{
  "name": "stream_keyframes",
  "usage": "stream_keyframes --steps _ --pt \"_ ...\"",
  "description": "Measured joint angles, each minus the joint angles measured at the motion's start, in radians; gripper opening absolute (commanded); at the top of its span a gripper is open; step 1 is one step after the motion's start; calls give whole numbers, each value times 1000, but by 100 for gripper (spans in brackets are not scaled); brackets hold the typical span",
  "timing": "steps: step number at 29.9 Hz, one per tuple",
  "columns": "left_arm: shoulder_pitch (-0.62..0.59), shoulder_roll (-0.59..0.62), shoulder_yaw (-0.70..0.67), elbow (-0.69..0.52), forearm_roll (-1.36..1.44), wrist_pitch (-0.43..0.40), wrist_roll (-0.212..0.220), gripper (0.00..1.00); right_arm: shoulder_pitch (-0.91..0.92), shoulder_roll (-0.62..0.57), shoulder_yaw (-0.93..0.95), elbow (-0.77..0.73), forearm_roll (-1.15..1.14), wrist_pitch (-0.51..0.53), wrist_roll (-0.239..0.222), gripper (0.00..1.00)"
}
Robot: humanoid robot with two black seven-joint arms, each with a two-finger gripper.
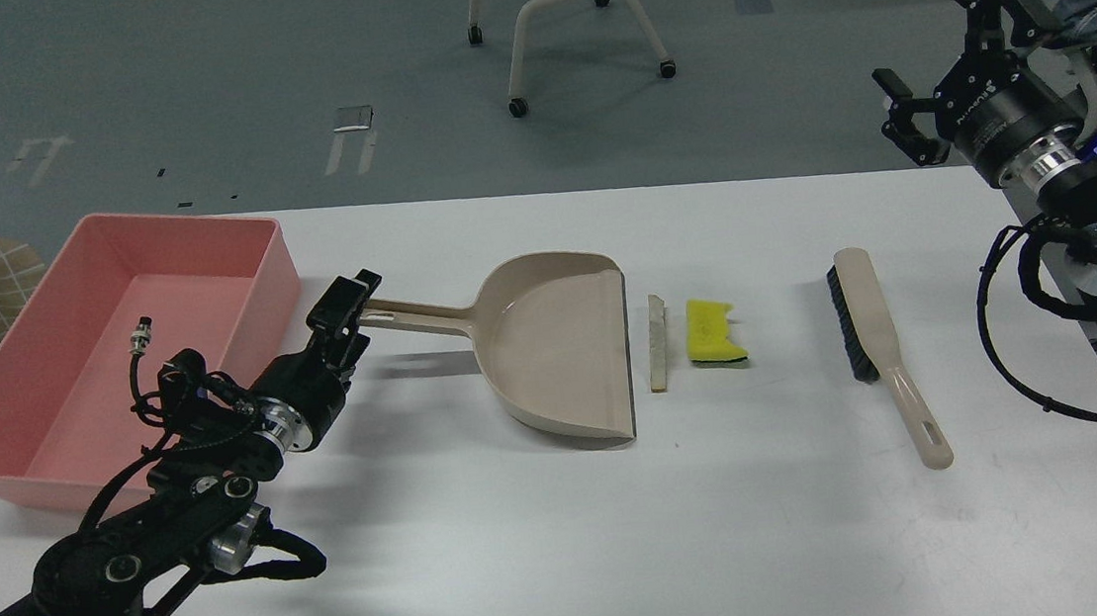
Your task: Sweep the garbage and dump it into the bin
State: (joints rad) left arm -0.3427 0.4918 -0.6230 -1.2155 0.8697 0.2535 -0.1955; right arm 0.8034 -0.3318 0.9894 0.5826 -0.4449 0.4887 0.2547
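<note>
The garbage lies mid-table: a yellow sponge with dark green backing, and a thin white bread-like slice just left of it. The beige dustpan lies with its open mouth next to the slice and its handle pointing left. My left gripper is open, with its fingers above and below the handle's end. The pink bin stands at the table's left edge and looks empty. The beige brush lies right of the sponge. My right gripper is open and raised beyond the table's far right corner.
The white table ends just behind the bin and the dustpan. A wheeled chair stands on the floor beyond the table. Cables and my right arm's body crowd the right edge.
</note>
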Motion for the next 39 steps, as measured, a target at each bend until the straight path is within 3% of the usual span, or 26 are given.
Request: stream_keyframes --steps 6,19,20,21,22,31,34,36,39 --pt "-12 -26 0 20 0 1 7 89 0 -1 0 0 0 0 0 100" --pt "-20 -66 0 25 0 0 24 89 -1 -1 0 -1 0 0 0 100" --pt "-20 -66 0 27 0 -1 24 87 -1 -1 0 0 0 0 0 100" --pt "-20 -67 0 28 0 0 24 77 -1 -1 0 0 0 0 0 100" --pt "-20 -67 0 30 0 0 24 74 -1 -1 0 0 0 0 0 100" --pt "-14 -70 3 33 -1 5 24 69 -2 -1 0 0 0 0 0 100" --pt "-12 -83 3 33 -3 23 25 45 -3 -1 0 -1 0 0 0 100" --pt "-8 -89 3 33 -5 27 27 3 -3 -1 0 -1 0 0 0 100" --pt "-5 -93 2 32 -8 28 30 0 -3 -1 0 -1 0 0 0 100"
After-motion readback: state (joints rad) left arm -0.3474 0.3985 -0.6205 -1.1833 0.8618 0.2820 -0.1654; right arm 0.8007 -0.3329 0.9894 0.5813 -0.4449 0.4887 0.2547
